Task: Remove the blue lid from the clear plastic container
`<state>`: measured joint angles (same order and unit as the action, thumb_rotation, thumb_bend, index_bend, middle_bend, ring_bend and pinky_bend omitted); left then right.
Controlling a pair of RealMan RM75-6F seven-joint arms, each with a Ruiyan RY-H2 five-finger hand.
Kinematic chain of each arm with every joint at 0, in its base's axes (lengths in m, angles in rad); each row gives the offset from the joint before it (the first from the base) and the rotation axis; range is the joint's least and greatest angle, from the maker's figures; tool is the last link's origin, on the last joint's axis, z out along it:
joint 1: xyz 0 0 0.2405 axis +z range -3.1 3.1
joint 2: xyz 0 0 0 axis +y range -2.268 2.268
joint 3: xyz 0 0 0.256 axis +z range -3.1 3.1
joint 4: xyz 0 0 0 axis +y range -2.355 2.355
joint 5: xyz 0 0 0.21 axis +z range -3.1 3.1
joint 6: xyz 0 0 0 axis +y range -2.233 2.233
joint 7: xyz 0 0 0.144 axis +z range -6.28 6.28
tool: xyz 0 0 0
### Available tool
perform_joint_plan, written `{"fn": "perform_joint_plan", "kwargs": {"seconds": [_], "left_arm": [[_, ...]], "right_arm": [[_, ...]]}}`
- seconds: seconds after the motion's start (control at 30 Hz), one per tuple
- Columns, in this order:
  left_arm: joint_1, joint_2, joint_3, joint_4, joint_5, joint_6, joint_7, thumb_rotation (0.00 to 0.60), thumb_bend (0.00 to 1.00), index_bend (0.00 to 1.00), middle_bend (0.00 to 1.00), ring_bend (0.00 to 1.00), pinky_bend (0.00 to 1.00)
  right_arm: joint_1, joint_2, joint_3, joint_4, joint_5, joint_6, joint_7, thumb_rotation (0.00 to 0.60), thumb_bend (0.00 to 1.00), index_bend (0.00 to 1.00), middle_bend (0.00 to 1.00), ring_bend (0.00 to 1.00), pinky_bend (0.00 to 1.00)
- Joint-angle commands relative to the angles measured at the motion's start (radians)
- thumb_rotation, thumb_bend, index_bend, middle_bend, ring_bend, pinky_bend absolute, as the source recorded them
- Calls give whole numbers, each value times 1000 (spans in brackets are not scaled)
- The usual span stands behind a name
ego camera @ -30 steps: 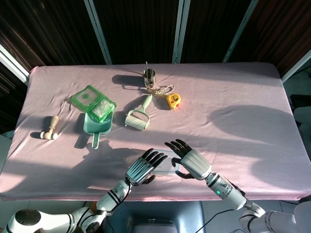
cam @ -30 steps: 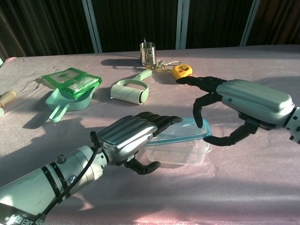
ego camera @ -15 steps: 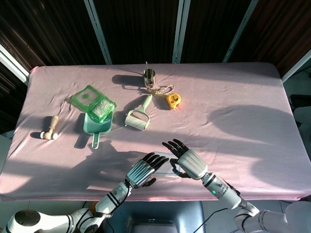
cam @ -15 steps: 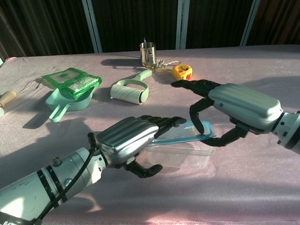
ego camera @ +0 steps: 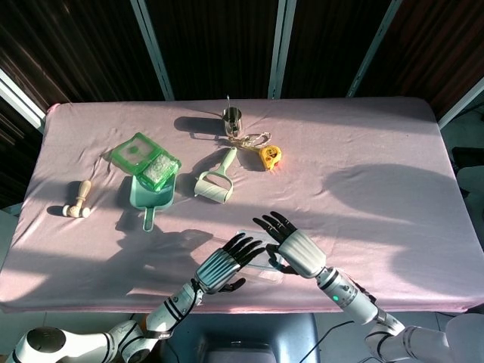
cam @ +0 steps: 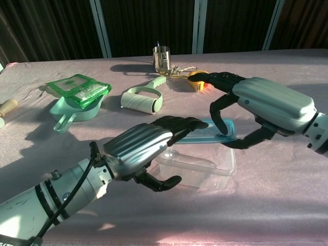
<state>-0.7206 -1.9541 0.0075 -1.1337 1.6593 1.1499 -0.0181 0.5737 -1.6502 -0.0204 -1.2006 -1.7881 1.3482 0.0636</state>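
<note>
Our left hand (cam: 141, 148) sits at lower centre of the chest view, palm down, fingers stretched forward, thumb curled beneath. Our right hand (cam: 256, 110) reaches in from the right edge, fingers and thumb pinching the lid (cam: 212, 129).

— Where does the head view sit?
— High, looking steeply down over the whole tabletop (ego camera: 363, 151).
— And the chest view?
— Low, close, facing the far edge; both share the tabletop's near middle.
</note>
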Motion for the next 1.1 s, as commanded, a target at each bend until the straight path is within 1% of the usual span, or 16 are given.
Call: {"fn": "perform_joint_plan", "kwargs": {"seconds": [0.03,0.27,0.4,0.53,0.6,0.7,0.87,0.9,0.97,1.03,1.07,1.1], "left_arm": [[2,-5,1,18,18,25,-15,600,328,0,0,0,0],[13,25,-8,10,41,87,-5,600,329,0,0,0,0],[33,77,-11,-20,51,134,19,600,327,0,0,0,0],[59,143,-8,-65,44,162,38,600,327,0,0,0,0],[75,178,-4,-90,37,171,52,600,327,0,0,0,0],[103,223,9,-118,26,183,52,600,326,0,0,0,0],[130,257,19,-134,19,194,53,600,326,0,0,0,0],[137,265,22,-137,17,197,57,600,327,0,0,0,0],[150,278,28,-141,18,207,60,600,329,0,0,0,0],[172,295,40,-141,18,225,58,600,329,0,0,0,0],[182,302,44,-141,17,232,54,600,329,0,0,0,0],[196,309,48,-140,13,243,46,600,329,0,0,0,0]], "right_arm": [[2,12,8,-13,-4,10,-15,600,527,798,145,0,0],[3,56,27,-52,-7,29,-81,600,526,798,145,0,0],[-6,97,43,-57,7,35,-131,600,527,798,146,0,0],[-18,132,60,-42,46,28,-148,600,527,798,145,0,0],[-22,145,66,-26,69,17,-144,600,527,797,145,0,0],[-31,149,70,31,111,-16,-143,600,527,791,145,0,0],[-34,111,67,138,168,-90,-114,600,527,766,146,0,0],[-32,95,64,165,180,-113,-109,600,527,728,146,0,0],[-30,73,57,195,197,-153,-107,600,527,567,143,0,0],[-27,56,48,200,209,-190,-82,600,527,302,116,0,0],[-26,51,45,200,208,-196,-73,600,525,223,102,0,0],[-25,47,40,198,207,-204,-67,600,509,120,80,0,0]]}}
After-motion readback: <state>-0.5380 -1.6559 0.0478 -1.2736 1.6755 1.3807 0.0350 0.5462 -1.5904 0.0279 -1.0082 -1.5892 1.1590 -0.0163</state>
